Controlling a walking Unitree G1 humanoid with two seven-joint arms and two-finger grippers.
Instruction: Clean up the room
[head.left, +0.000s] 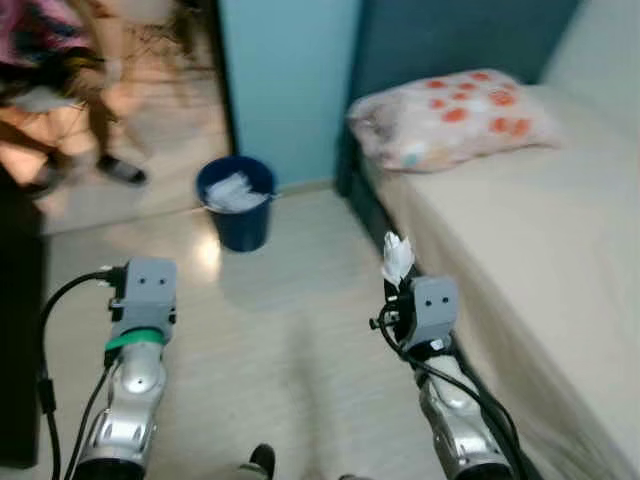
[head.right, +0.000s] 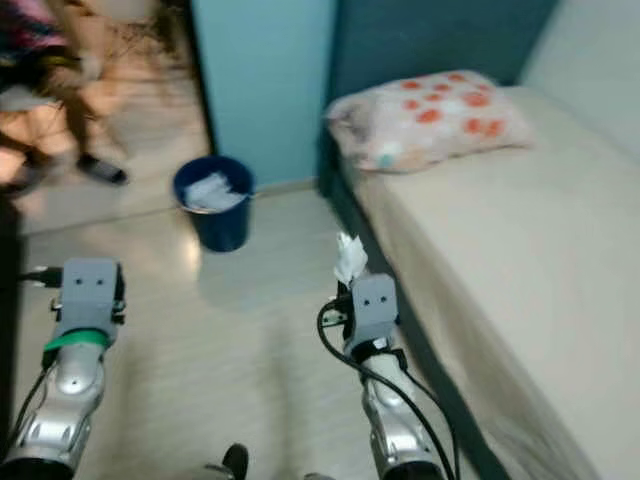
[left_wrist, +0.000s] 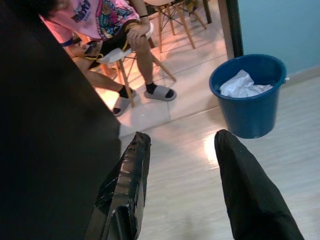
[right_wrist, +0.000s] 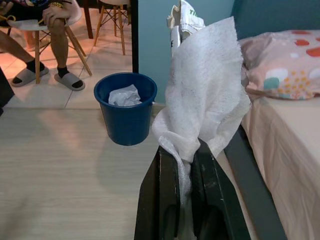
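Note:
My right gripper (right_wrist: 184, 150) is shut on a crumpled white tissue (right_wrist: 205, 95) that sticks up from its fingers, seen too as the tissue (head.left: 397, 257) beside the bed edge. A blue bucket (head.left: 237, 203) stands on the floor ahead near the light blue wall, with white paper (left_wrist: 243, 84) inside it. My left gripper (left_wrist: 182, 145) is open with nothing between its fingers, held over the floor to the left of the bucket (left_wrist: 248, 95).
A bed (head.left: 540, 230) with a spotted pillow (head.left: 450, 118) runs along the right. A person sits on a chair (left_wrist: 120, 55) beyond the doorway at the back left. A dark piece of furniture (left_wrist: 45, 140) stands close on the left. Pale floor (head.left: 290, 340) lies between.

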